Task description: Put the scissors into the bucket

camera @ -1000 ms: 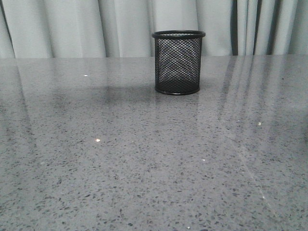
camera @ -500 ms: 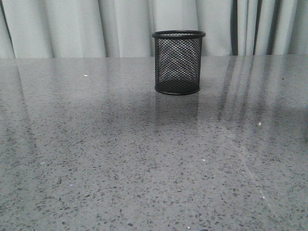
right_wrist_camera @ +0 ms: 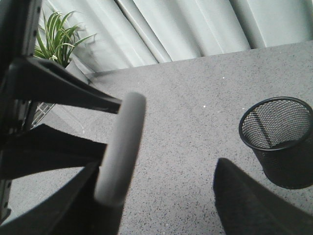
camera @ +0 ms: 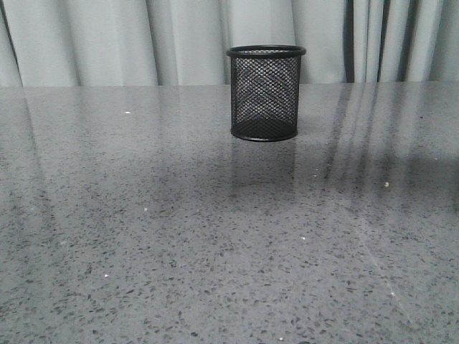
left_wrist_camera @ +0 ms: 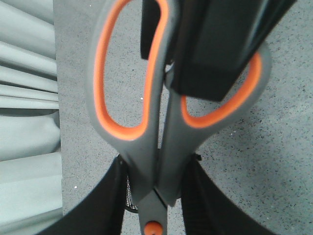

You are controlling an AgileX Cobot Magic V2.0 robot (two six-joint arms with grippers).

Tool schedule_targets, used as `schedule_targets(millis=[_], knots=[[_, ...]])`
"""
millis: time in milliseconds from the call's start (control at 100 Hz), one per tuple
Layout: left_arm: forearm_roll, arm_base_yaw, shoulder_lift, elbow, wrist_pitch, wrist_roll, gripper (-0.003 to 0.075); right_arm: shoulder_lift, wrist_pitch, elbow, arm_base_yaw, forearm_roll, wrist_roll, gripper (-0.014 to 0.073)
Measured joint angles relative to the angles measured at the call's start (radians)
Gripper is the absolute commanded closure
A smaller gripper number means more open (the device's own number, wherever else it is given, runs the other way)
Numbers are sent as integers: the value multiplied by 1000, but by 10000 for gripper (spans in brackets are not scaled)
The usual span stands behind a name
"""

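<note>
The scissors (left_wrist_camera: 161, 147) fill the left wrist view: dark grey handles with orange-lined loops and an orange pivot screw. My left gripper (left_wrist_camera: 154, 208) is shut on them, its black fingers (left_wrist_camera: 105, 208) pressing both sides just below the handles; the blades are out of view. A sliver of the bucket's mesh (left_wrist_camera: 131, 196) shows behind them. The bucket (camera: 265, 93), a black wire-mesh cup, stands upright at the back middle of the table, and it appears empty in the right wrist view (right_wrist_camera: 279, 139). My right gripper (right_wrist_camera: 161, 210) is open with the scissors' handle between its fingers. Neither gripper shows in the front view.
The grey speckled table (camera: 179, 244) ends at pale curtains (camera: 107, 43) behind the bucket. In the right wrist view the scissors' blurred grey handle (right_wrist_camera: 121, 147) and black arm parts (right_wrist_camera: 44, 88) lie close by. A potted plant (right_wrist_camera: 58, 39) stands beyond the table's edge.
The bucket has not moved. Shadows on the table have shifted: the dark band in front of the bucket has grown and a shadow has darkened at the right edge.
</note>
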Motion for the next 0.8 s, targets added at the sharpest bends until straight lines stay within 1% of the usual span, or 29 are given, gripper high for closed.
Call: schedule_targets(millis=[110, 180, 250, 310, 360, 430, 470, 490, 570, 620, 670, 690, 740, 800], knots=[[0, -1, 0, 0, 0, 0, 726, 11, 0, 0, 2, 25, -29, 153], [0, -1, 0, 0, -2, 0, 726, 11, 0, 0, 2, 41, -48, 207], [0, -1, 0, 0, -2, 0, 725, 11, -2, 0, 2, 47, -55, 305], [0, -1, 0, 0, -4, 0, 720, 13, -2, 0, 2, 51, -59, 405], [1, -1, 0, 0, -4, 0, 706, 15, -2, 0, 2, 56, -63, 482], [4, -1, 0, 0, -5, 0, 668, 18, 2, 0, 4, 62, -65, 587], [6, -1, 0, 0, -5, 0, 640, 20, 6, 0, 4, 74, -69, 644], [6, -1, 0, 0, -5, 0, 612, 20, 9, -2, 4, 80, -71, 668], [9, -1, 0, 0, -9, 0, 507, 22, 11, -2, 4, 93, -71, 665], [10, -1, 0, 0, -9, 0, 408, 22, 11, -2, 4, 96, -71, 665], [10, -1, 0, 0, -9, 0, 331, 22, 11, -2, 4, 89, -80, 665], [8, -1, 0, 0, -9, 0, 286, 22, 11, -2, 4, 86, -80, 665], [4, -1, 0, -2, -9, 0, 230, 26, 6, -2, 4, 78, -85, 665], [2, -1, 0, -2, -9, 0, 214, 29, 1, -2, 4, 73, -87, 665]])
